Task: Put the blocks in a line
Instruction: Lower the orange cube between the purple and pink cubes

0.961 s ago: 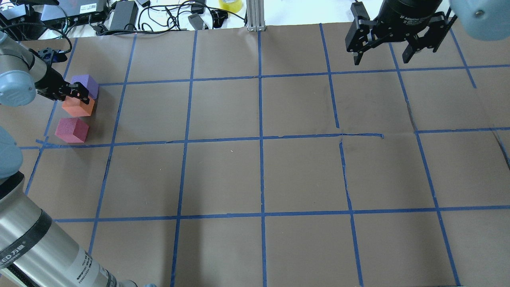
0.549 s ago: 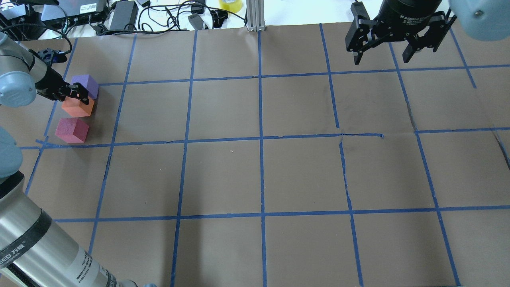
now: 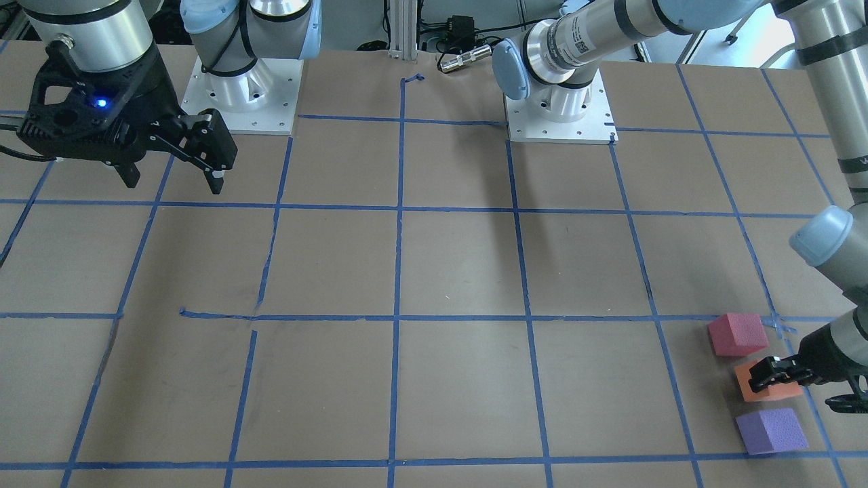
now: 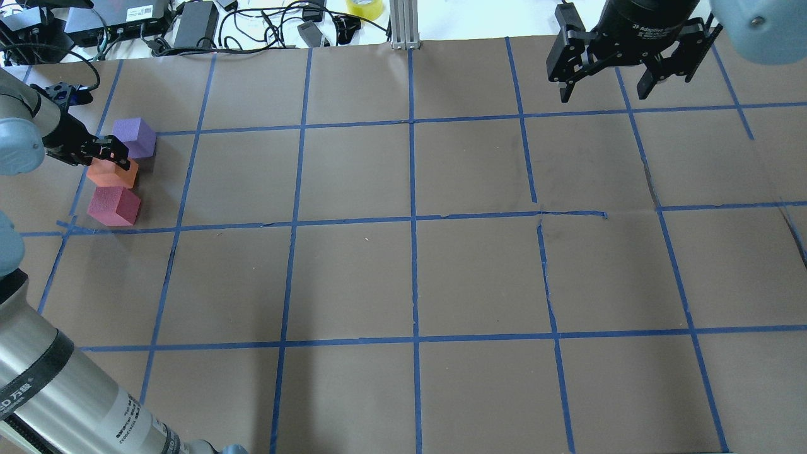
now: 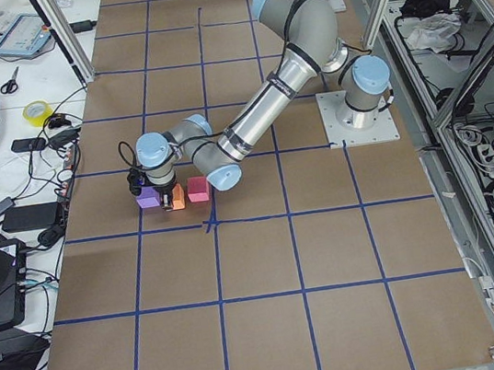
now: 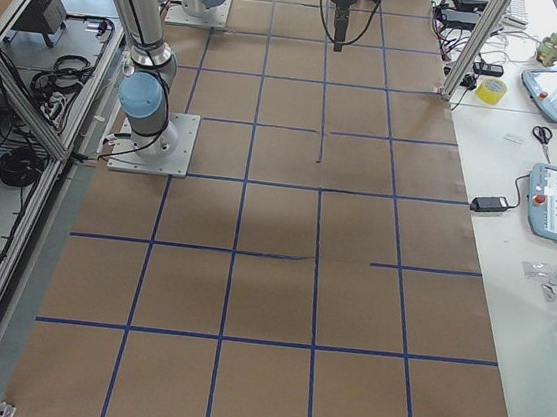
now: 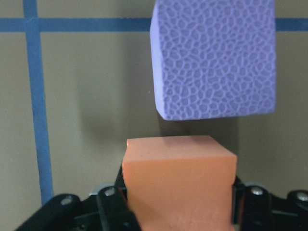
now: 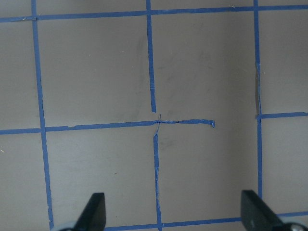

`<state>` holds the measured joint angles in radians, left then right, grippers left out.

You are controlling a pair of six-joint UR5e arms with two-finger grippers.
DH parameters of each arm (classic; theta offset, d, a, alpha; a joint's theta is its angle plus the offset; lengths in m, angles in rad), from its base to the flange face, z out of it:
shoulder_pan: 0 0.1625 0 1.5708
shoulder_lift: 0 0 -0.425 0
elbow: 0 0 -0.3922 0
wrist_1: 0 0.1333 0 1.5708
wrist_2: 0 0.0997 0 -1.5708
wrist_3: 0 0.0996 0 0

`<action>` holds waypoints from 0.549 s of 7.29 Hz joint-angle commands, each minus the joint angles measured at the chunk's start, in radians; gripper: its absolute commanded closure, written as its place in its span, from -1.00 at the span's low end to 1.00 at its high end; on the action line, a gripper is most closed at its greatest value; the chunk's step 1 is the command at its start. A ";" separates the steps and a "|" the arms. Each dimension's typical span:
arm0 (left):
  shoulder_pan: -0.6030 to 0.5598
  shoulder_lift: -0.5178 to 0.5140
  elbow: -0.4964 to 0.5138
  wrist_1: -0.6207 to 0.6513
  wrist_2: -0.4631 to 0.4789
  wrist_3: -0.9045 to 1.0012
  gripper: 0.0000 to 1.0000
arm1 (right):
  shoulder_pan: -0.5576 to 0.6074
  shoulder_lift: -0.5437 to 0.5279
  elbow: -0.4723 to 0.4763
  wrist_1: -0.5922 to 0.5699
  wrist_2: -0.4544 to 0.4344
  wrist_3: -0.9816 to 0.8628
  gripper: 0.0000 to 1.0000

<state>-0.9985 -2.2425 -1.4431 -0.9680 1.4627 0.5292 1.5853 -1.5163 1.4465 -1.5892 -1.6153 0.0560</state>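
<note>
Closest to me, on the left side of the table [image 4: 353, 284], the pink-red block [image 4: 113, 206] sits flat inside a square of the blue tape grid [image 4: 413, 277], clear of my fingers. Just beyond it is the orange block [image 7: 180, 178], and my left pincer [image 7: 180, 214] is drawn narrow around it. One black finger [image 7: 113, 204] presses against each side, and the cube fills the gap between them. I cannot tell whether the orange block rests on the brown paper or hangs just off it. It is just beside the pink-red one, but I cannot tell whether the two touch.

Next out is the purple block [image 4: 134, 137], lying on the table. A thin strip of shadowed paper shows between it and the orange face, so those two are apart. It is shifted a little toward the table's middle compared with the orange one, and it lies close to a tape line. The three cubes run away from me in a rough row, all within the same taped square.

Farthest out, on the other side of the table, my right pincer [image 4: 602, 94] hangs above the paper with its fingers spread wide, gripping nothing. Past the table's far edge lie black cables [image 4: 252, 25] and a yellow tape roll [image 4: 364, 6].
</note>
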 commanded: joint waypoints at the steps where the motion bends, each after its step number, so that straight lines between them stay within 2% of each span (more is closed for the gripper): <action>1: -0.002 -0.002 0.003 0.000 -0.004 -0.066 1.00 | -0.001 -0.001 0.000 0.002 0.000 -0.002 -1.00; 4: -0.023 0.007 -0.032 0.005 -0.002 -0.119 1.00 | -0.002 0.001 0.000 0.000 -0.002 -0.002 -1.00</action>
<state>-1.0099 -2.2396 -1.4539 -0.9668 1.4599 0.4325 1.5836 -1.5163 1.4465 -1.5891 -1.6156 0.0538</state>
